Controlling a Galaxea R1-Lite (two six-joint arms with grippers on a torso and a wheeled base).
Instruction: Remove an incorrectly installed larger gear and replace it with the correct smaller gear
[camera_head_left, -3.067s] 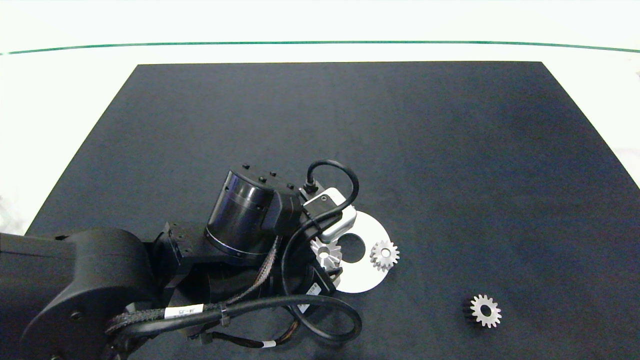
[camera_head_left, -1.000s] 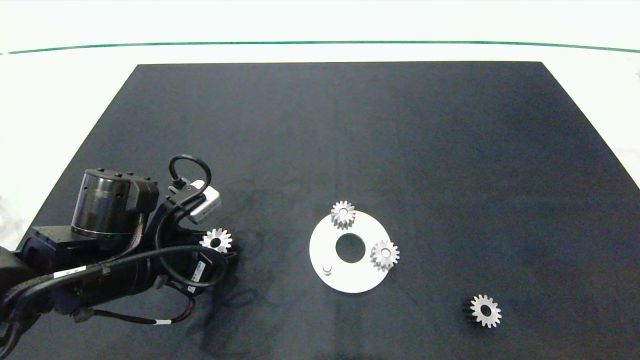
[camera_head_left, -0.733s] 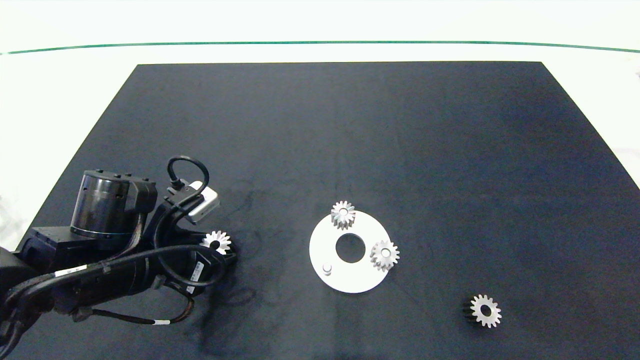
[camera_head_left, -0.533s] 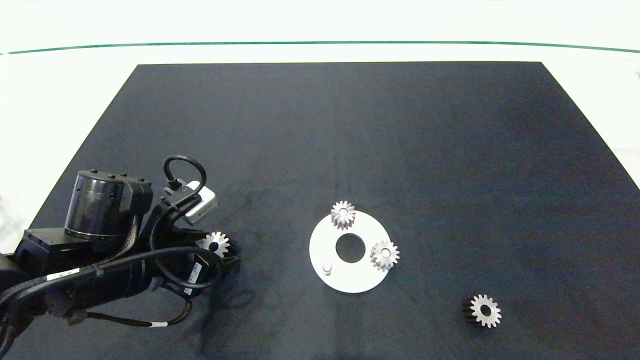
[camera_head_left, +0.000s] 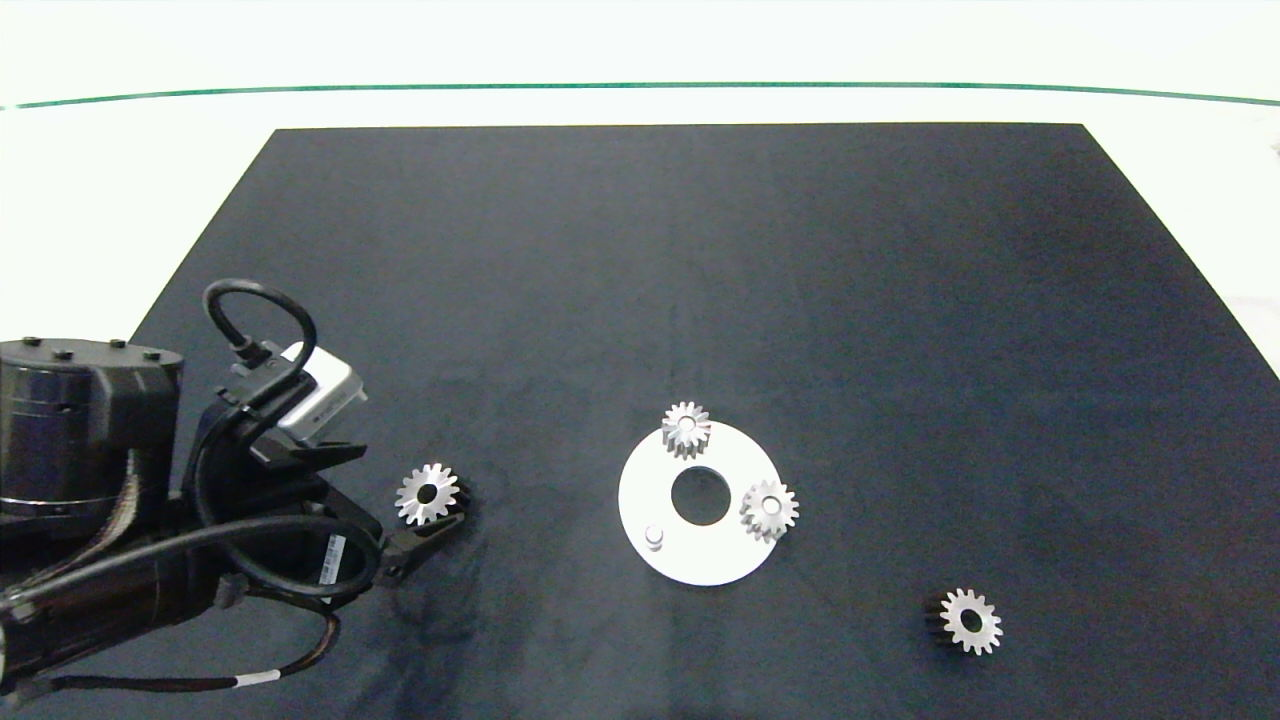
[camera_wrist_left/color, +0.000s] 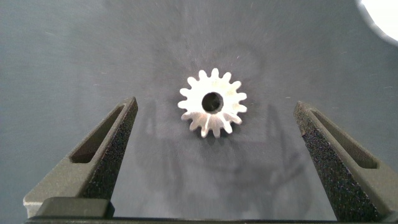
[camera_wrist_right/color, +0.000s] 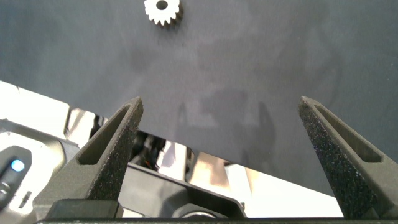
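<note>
Your left gripper (camera_head_left: 425, 520) sits at about 8 o'clock on the dark mat (camera_head_left: 700, 250) that covers the desk (camera_head_left: 120, 180), its arm coming in from 9 o'clock. Its fingers (camera_wrist_left/color: 99, 158) are spread wide and hold nothing; in the left wrist view (camera_wrist_left/color: 214, 162) you can see the larger gear (camera_wrist_left/color: 212, 102) lying flat on the mat between them, touching neither finger. In the head view that larger gear (camera_head_left: 428, 494) lies just beside the fingertips, well apart from the white disc (camera_head_left: 700, 560), which is off toward 3 o'clock from it. On the disc you have one mounted gear (camera_head_left: 686, 429) at its 12 o'clock rim and a second mounted gear (camera_head_left: 769, 510) at its 3 o'clock rim, while a bare peg (camera_head_left: 654, 538) stands at about 7 o'clock on the disc with nothing on it. The disc has a round centre hole (camera_head_left: 700, 497). The smaller gear (camera_head_left: 970, 621) lies flat on the mat at about 4 o'clock from the disc, well apart from it and from the left gripper. Your right gripper (camera_wrist_right/color: 217, 149) does not show in the head view; its own wrist view shows its fingers (camera_wrist_right/color: 115, 146) spread wide and empty, above the edge of the mat, with the smaller gear (camera_wrist_right/color: 163, 10) lying well beyond the fingertips.
</note>
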